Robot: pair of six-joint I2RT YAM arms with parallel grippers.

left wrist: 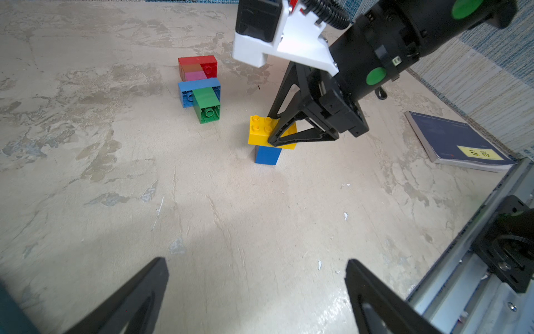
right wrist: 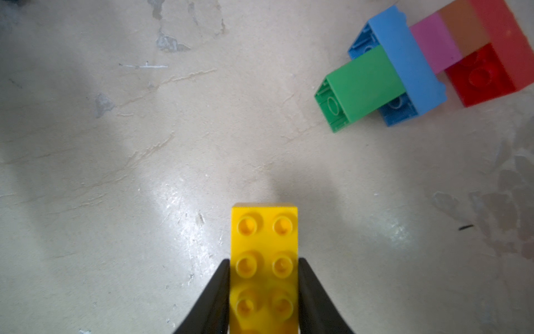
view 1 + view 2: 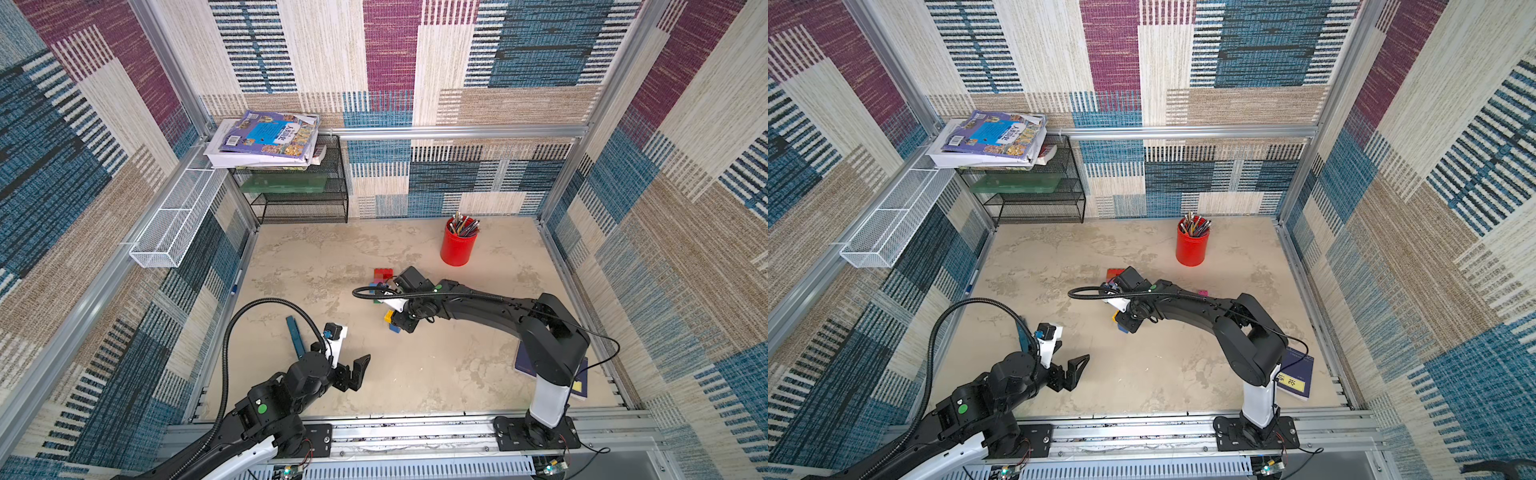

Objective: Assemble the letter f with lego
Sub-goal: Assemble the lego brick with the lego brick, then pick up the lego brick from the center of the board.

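Observation:
A yellow lego brick (image 2: pixel 264 231) sits crosswise on a darker blue brick (image 1: pixel 267 155) that stands on the table. My right gripper (image 2: pixel 263 261) is opening around the yellow brick, one finger against each long side; it also shows in a top view (image 3: pixel 397 320). Further back lies a joined cluster (image 1: pixel 199 86) of red, orange, pink, light blue and green bricks on its side, seen too in the right wrist view (image 2: pixel 404 63). A loose pink brick (image 3: pixel 1202 292) lies behind the right arm. My left gripper (image 1: pixel 256 261) is open over bare table, near the front left (image 3: pixel 359 370).
A red pen cup (image 3: pixel 458 245) stands at the back right. A dark blue book (image 1: pixel 453 141) lies at the front right beside the right arm's base. A teal strip (image 3: pixel 295 336) lies by the left arm. A black mesh shelf (image 3: pixel 299 195) fills the back left corner.

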